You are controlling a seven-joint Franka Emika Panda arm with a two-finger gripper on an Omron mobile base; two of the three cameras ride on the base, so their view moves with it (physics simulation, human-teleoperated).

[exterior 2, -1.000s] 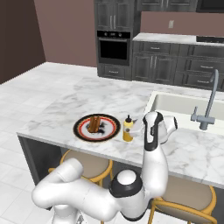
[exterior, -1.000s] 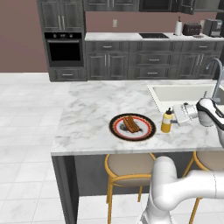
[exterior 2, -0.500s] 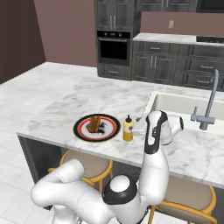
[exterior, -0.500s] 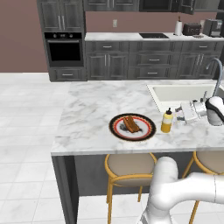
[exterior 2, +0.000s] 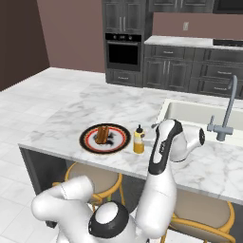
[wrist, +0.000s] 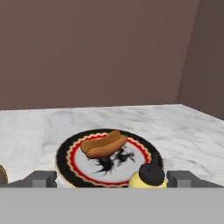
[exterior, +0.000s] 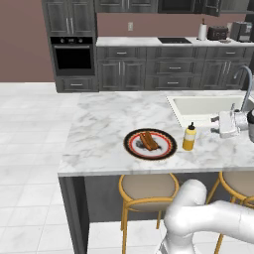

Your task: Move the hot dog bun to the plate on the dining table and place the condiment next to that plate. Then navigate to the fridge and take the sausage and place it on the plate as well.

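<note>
The hot dog bun (exterior: 149, 140) lies on the black-and-red rimmed plate (exterior: 166, 150) on the marble dining counter. Just right of the plate stands the condiment (exterior: 188, 138), an upright yellow bottle. My gripper (exterior: 215, 125) hovers open to the right of the bottle, fingers pointing at it, with a clear gap between them. In the hand view the gripper (wrist: 111, 179) is spread wide. Between its tips show the condiment's dark cap (wrist: 152, 173), the bun (wrist: 104, 144) and the plate (wrist: 65, 153) behind. From the right, bun (exterior 2: 101, 133), plate (exterior 2: 90, 142) and condiment (exterior 2: 138, 141) stand the same way. The sausage and fridge are out of view.
A sink (exterior: 208, 106) with a faucet (exterior: 243, 84) is set into the counter behind my hand. Stools (exterior: 149, 186) stand under the counter's front edge. Dark cabinets and an oven (exterior: 73, 58) line the far wall across open floor.
My hand has drawn back to the right, away from the condiment bottle, staying open. Bottle, plate and bun have not moved.
</note>
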